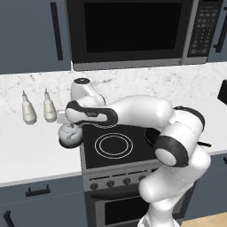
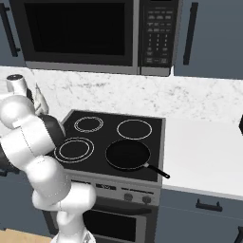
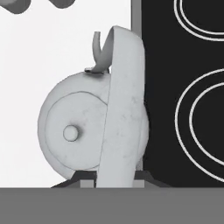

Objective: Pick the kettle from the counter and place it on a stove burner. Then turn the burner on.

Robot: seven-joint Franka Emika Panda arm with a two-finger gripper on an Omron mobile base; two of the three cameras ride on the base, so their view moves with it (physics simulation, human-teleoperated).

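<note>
White counter (image 1: 35, 155) edge carries the kettle (image 3: 94, 131), its handle clenched in the pincer (image 3: 114, 181); carried toward the stove burner (image 3: 205, 127) at three o'clock, it could swing or slip.

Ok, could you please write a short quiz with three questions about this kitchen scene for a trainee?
1. True or false: the kettle stands on the large burner.
2. What lies on the stove? A. pan B. plate C. cup
3. Fill in: ___ bottles stand on the counter left of the kettle.

Key: 1. False, it is over the counter, beside the stove. 2. A. 3. Two.
</note>
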